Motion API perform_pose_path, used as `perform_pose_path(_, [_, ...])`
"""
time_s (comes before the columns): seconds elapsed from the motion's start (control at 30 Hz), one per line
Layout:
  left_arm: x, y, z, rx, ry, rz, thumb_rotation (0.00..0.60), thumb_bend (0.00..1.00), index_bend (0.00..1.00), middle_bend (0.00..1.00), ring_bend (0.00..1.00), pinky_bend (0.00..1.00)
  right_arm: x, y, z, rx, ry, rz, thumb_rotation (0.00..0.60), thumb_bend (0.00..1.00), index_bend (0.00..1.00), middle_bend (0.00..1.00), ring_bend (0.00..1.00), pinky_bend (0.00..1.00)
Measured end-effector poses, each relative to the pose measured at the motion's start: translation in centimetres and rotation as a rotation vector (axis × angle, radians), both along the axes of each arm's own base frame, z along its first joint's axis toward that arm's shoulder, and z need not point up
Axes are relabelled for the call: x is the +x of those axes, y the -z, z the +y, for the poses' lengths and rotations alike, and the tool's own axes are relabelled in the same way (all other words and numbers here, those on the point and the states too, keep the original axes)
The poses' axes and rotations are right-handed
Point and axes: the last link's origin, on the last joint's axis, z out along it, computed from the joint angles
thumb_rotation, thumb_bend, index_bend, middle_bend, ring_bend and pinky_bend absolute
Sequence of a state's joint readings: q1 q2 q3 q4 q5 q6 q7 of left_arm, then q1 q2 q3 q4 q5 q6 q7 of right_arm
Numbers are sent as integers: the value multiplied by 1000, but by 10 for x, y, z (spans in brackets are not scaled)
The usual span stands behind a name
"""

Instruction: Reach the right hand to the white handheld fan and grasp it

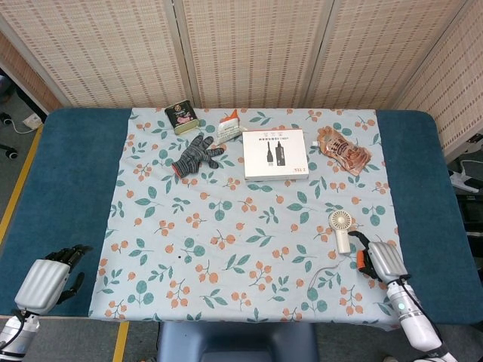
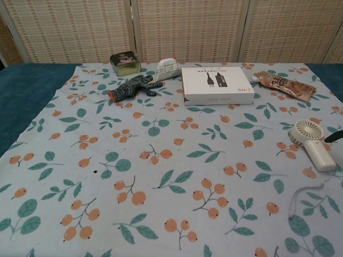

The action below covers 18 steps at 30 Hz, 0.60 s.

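One white handheld fan (image 1: 341,228) (lying flat), right hand (image 1: 379,261) near, one glove (image 1: 196,154)

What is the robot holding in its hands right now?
Nothing. The right hand is beside the white fan's handle, not gripping it. The left hand rests on the blue table, holding nothing.

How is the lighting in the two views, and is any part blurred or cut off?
Head view: soft even light, faint shadows, all sharp; the right hand sits just right of the white handheld fan. Chest view: equally even, no glare, but the frame edge cuts this hand to a dark tip.
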<state>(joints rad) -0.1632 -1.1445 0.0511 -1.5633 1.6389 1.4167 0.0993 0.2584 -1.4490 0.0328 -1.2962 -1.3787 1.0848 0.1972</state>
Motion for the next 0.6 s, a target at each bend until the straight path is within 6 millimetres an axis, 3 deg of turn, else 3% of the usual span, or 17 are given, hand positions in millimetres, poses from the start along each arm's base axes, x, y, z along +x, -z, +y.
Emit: perform_pose_path(0.6, [-1,0,1,0,-4,0,600,491,223,236,320,482,0,5,-6,7,-7,-14,600,699,171,873,736,650])
